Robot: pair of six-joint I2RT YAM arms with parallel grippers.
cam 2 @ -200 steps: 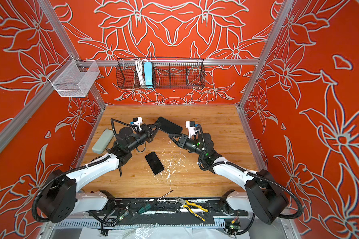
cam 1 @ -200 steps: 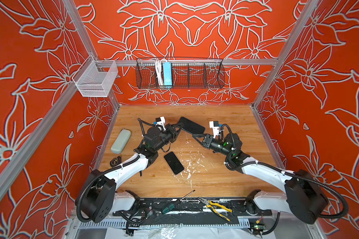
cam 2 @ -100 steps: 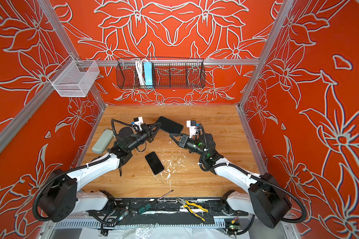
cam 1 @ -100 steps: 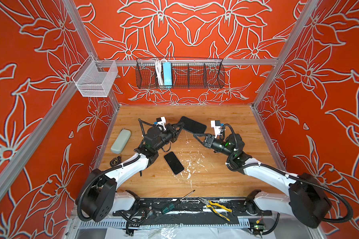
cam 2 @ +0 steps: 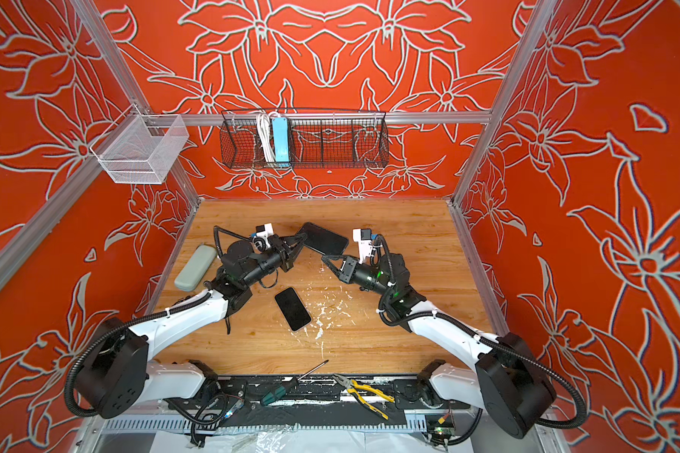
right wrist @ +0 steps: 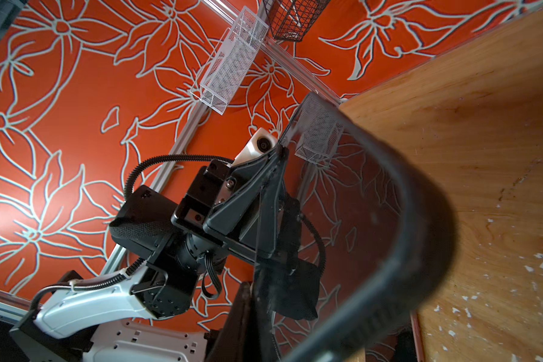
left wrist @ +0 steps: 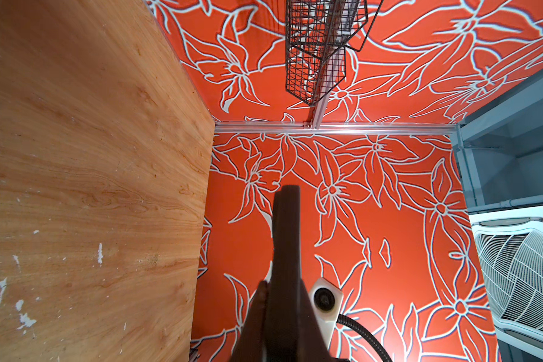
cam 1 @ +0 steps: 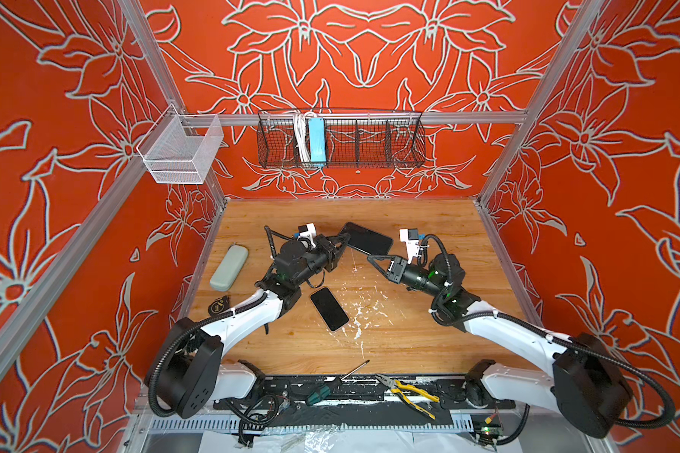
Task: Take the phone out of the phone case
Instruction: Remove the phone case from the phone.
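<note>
Left fingers (cam 2: 295, 240) pinching black phone case (cam 2: 324, 239) (by one end), second phone (cam 2: 292, 308) flat on table (cam 2: 409, 235), right fingers (cam 2: 328, 261) together nearby.

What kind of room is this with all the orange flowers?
Probably a robot practice booth, not a home: a left arm and right arm mounted at a wooden table, flowered walls on a metal frame, pliers nearby.

A second phone (cam 1: 329, 308), a slim black slab with rounded corners, lies flat with its dark glossy face up near the middle of the worktop (cam 1: 409, 345), its long axis running from about 11 to 5 o'clock. The phone case (cam 1: 366, 239), dark with a thick black rim and its phone still inside, sits at 1 o'clock from the second phone and well apart. It is pinched at its 9 o'clock end by the left gripper (cam 1: 346, 236).
</note>
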